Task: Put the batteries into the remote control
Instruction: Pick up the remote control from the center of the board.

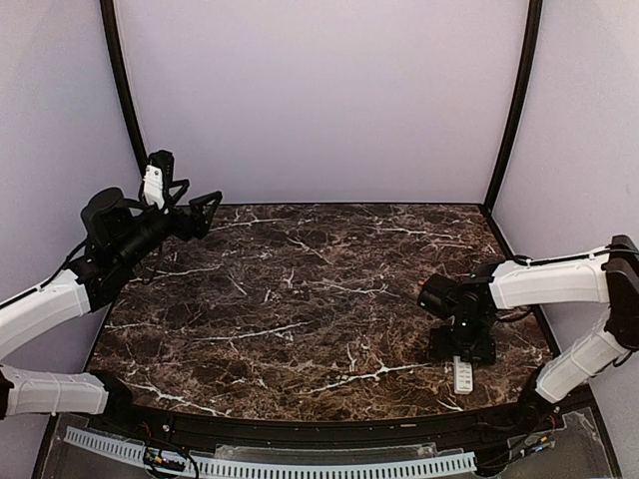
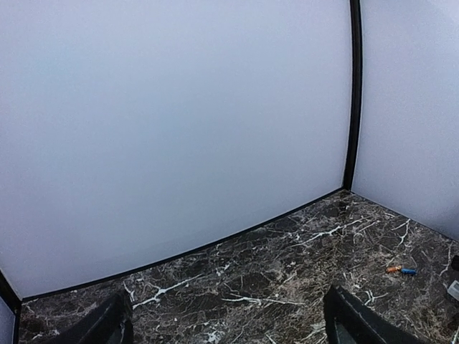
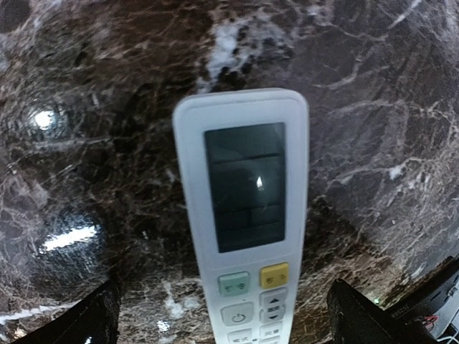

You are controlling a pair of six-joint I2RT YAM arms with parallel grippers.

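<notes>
Left gripper (image 1: 203, 213), top view: raised at far left of the table (image 1: 300, 289), jaws spread, empty; right gripper (image 1: 461, 344) over the remote control (image 1: 463, 376), near right. Left wrist: batteries (image 2: 401, 270) lying end to end on the marble. Right wrist: fingers (image 3: 93, 322) open, flanking the face-up remote control.

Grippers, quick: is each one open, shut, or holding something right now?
Left gripper: open, holding nothing.
Right gripper: open, above the remote, not gripping it.
</notes>
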